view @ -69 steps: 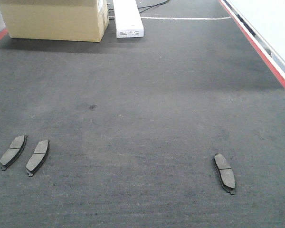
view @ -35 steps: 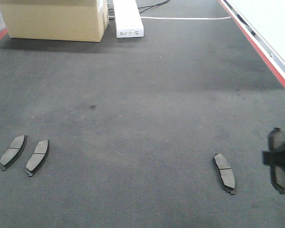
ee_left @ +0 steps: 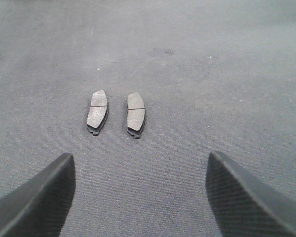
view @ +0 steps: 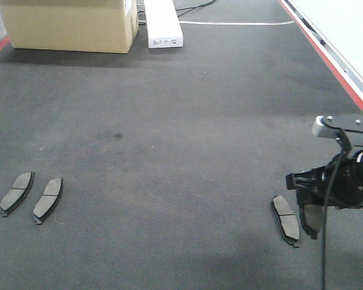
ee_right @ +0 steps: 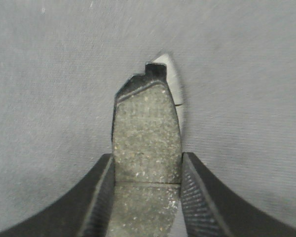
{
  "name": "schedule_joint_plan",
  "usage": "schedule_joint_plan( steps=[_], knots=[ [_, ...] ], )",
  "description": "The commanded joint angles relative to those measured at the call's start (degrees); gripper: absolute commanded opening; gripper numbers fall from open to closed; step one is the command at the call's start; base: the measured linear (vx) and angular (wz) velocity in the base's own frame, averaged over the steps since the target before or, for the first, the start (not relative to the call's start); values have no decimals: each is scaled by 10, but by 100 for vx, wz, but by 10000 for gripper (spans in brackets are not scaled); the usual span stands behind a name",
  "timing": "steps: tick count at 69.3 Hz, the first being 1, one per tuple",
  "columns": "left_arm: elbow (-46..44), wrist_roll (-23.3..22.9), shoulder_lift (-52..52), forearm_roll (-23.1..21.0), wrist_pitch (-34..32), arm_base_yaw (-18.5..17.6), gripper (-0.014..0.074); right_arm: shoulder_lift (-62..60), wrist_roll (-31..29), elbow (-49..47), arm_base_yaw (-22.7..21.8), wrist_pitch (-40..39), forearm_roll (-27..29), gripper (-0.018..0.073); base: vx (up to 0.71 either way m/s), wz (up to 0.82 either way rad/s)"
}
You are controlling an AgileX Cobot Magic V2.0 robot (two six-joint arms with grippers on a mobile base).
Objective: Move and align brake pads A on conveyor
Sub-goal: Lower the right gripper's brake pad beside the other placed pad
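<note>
Our right claw (ee_right: pixel 147 170) grips a brake pad (ee_right: pixel 147 136) just above the conveyor (view: pixel 169 121). We should lower it parallel, just beside the lying pad (view: pixel 285 218). The left claw (ee_left: pixel 138 197) is open.

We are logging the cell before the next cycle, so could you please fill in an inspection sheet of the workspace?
Surface: conveyor dark grey felt, red edges, small dark spot.
Job's things: two brake pads side by side at left; one pad at right; fourth pad held.
Clutter: cardboard box, white unit at far end.
Grippers: right gripper shut on fourth pad; left gripper open, empty.
Cables: black cable along right arm.
Surroundings: white panel beyond right edge.
</note>
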Motion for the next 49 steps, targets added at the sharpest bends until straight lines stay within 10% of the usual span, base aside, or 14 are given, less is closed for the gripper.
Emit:
schedule_joint_plan(
  steps=[1, 22, 49],
  knots=[
    [-14, -6, 7, -6, -41, -3, 517, 9, -27, -30, -1, -6, 38, -4, 0, 0],
    [-14, -6, 7, -6, -41, -3, 517, 78, -4, -88, 90, -9, 38, -4, 0, 0],
    [-14, -6, 7, -6, -41, -3, 517, 183, 121, -176, 144, 66, -106, -4, 0, 0]
  ],
)
